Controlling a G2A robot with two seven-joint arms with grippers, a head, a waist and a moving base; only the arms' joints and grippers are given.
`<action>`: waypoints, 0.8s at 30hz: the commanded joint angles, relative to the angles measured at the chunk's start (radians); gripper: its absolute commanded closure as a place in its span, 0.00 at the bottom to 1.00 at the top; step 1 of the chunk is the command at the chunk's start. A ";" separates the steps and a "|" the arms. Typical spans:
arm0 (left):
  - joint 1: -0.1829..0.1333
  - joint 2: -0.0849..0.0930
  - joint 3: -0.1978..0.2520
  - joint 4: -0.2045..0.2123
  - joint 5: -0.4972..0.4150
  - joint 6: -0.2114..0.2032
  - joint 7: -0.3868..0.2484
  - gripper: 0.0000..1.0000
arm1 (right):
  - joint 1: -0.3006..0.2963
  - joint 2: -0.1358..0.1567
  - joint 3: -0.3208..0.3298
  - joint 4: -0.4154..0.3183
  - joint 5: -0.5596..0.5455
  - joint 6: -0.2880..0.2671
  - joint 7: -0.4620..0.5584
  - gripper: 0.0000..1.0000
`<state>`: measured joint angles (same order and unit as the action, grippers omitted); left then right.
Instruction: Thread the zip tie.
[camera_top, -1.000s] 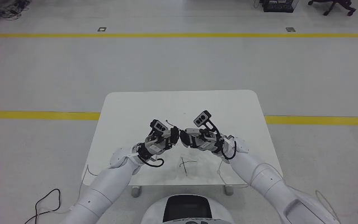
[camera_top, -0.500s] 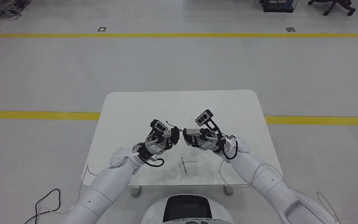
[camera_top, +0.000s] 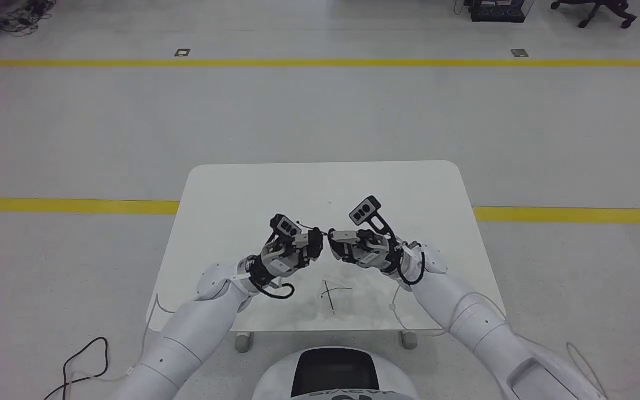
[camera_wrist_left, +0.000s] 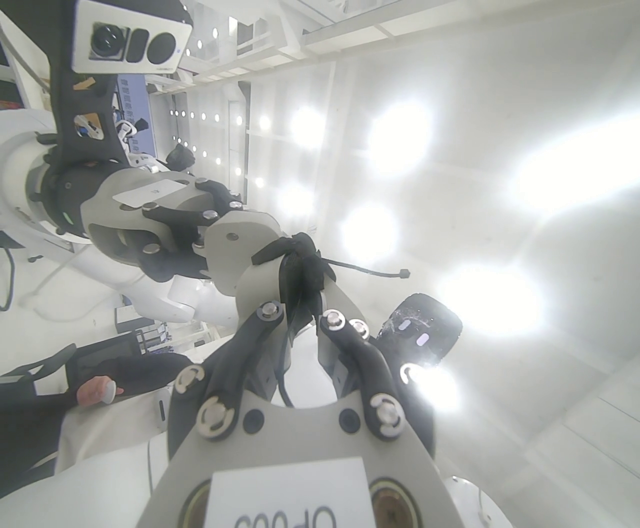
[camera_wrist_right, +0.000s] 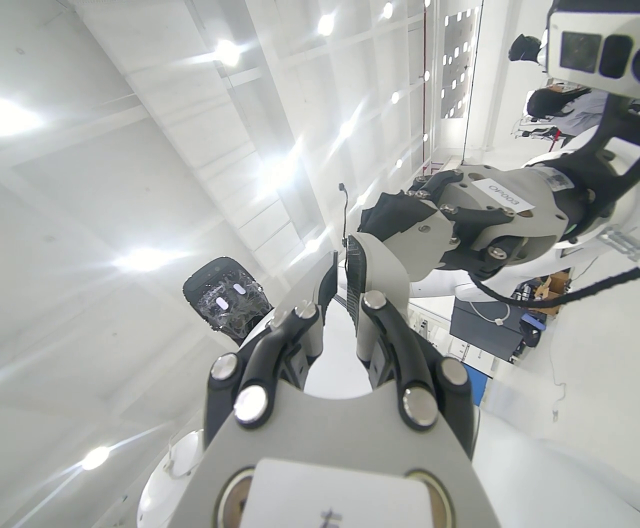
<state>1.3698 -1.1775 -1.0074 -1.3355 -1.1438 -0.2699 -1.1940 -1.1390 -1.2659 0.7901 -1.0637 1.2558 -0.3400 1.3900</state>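
From above I have the white table (camera_top: 210, 200), with both arms raised over its middle. The left gripper (camera_top: 303, 244) and right gripper (camera_top: 337, 243) are nearly tip to tip, just beyond a black cross mark (camera_top: 335, 292) on the tabletop. I cannot judge the jaws from up there. The left wrist view settles its own side: the left jaws are closed, black pads (camera_wrist_left: 299, 285) pressed together, and the zip tie (camera_wrist_left: 365, 269) juts from their tips into open air, its small head (camera_wrist_left: 403, 273) free. In the right wrist view the right jaws stand a narrow slit apart, the strand rising from just at their tips.
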 joint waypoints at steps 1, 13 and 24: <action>0.001 0.000 -0.001 0.001 0.002 0.000 0.000 1.00 | 0.001 0.000 -0.002 0.002 0.001 0.000 0.000 0.93; 0.005 -0.003 -0.007 0.000 0.003 -0.002 -0.002 1.00 | 0.002 -0.001 -0.007 0.014 0.003 0.001 0.000 1.00; 0.009 -0.005 -0.012 0.000 0.003 -0.002 -0.004 1.00 | 0.004 0.000 -0.010 0.024 0.003 0.012 0.000 1.00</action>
<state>1.3786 -1.1823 -1.0194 -1.3354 -1.1408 -0.2726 -1.1975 -1.1356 -1.2661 0.7805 -1.0402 1.2588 -0.3289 1.3900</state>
